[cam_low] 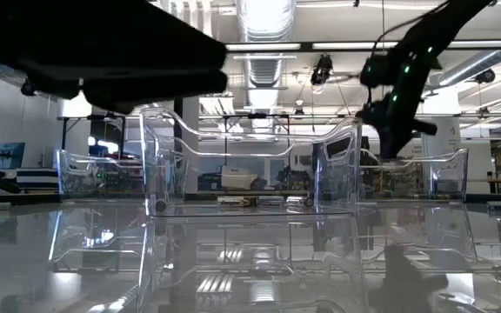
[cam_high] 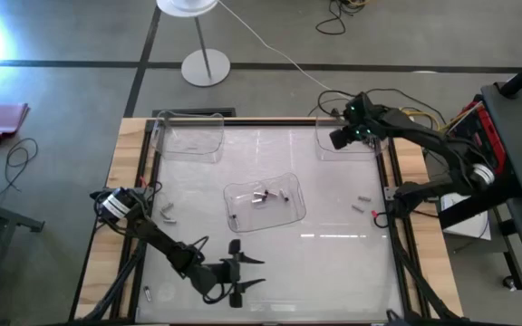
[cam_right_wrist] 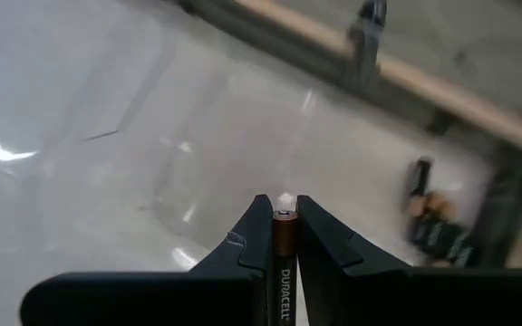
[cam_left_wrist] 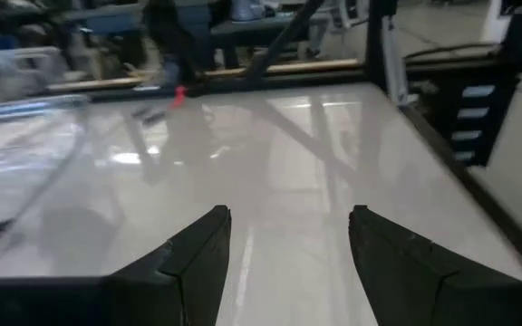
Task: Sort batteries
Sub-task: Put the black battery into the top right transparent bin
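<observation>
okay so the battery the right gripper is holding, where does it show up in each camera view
High view: hidden inside the right gripper, above the clear tray at the table's far right corner.
Low view: not visible; the right arm shows, over that tray.
Left wrist view: not in it.
Right wrist view: the battery stands pinched between the fingers, bottom centre.
Shared landmark: that far right tray.

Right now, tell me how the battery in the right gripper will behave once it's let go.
The battery is a smooth round cylinder, so it will probably roll on the glossy table unless a tray wall stops it. It looks rigid, likely dense for its size. The right gripper pinches it on narrow fingertips, so it might slip or pivot.
</observation>
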Robot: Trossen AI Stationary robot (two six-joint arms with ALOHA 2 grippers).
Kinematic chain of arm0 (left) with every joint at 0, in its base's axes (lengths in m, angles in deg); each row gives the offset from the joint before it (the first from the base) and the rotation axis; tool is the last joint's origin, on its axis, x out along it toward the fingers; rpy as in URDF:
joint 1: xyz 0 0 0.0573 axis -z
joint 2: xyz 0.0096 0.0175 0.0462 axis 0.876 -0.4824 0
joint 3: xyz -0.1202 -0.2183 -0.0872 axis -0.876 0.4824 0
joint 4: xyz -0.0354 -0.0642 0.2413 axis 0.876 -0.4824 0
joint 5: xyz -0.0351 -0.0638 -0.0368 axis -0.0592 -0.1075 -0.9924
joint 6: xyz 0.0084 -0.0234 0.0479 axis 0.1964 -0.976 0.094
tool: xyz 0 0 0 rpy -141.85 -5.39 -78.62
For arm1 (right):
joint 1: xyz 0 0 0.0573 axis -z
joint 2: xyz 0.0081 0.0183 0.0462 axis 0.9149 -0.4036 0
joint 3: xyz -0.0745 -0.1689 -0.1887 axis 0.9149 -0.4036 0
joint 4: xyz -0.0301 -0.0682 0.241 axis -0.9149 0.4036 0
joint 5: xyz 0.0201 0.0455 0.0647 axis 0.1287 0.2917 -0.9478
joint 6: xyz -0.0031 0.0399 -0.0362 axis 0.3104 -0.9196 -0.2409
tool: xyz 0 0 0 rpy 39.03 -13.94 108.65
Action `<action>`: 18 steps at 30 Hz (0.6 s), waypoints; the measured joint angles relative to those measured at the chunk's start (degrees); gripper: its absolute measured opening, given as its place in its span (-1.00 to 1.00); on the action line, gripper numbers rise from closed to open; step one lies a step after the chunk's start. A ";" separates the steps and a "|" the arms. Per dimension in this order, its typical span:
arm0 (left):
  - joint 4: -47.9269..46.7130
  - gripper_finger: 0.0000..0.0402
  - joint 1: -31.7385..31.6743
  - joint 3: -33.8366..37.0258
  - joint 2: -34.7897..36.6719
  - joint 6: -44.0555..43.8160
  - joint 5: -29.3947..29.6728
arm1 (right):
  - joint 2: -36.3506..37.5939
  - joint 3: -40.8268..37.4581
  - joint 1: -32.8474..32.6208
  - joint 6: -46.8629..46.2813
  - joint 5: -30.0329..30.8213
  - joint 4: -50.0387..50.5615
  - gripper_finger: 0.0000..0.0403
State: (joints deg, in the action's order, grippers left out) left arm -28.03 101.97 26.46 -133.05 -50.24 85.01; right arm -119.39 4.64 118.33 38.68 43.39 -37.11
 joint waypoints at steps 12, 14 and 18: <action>2.02 0.01 1.42 2.74 5.05 7.58 3.98 | -18.10 5.93 5.95 -7.30 -0.98 -4.34 -0.88; 1.63 0.01 1.51 2.40 5.05 8.74 3.96 | -19.95 6.46 6.47 -8.17 -1.02 -5.38 -0.88; 1.78 0.01 1.83 1.71 5.13 10.06 4.01 | -22.55 6.83 7.85 -8.88 -0.99 -6.09 -0.88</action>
State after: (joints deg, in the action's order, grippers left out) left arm -26.25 103.80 28.17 -127.91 -40.19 89.02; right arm -141.94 11.46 126.17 29.81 42.40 -43.20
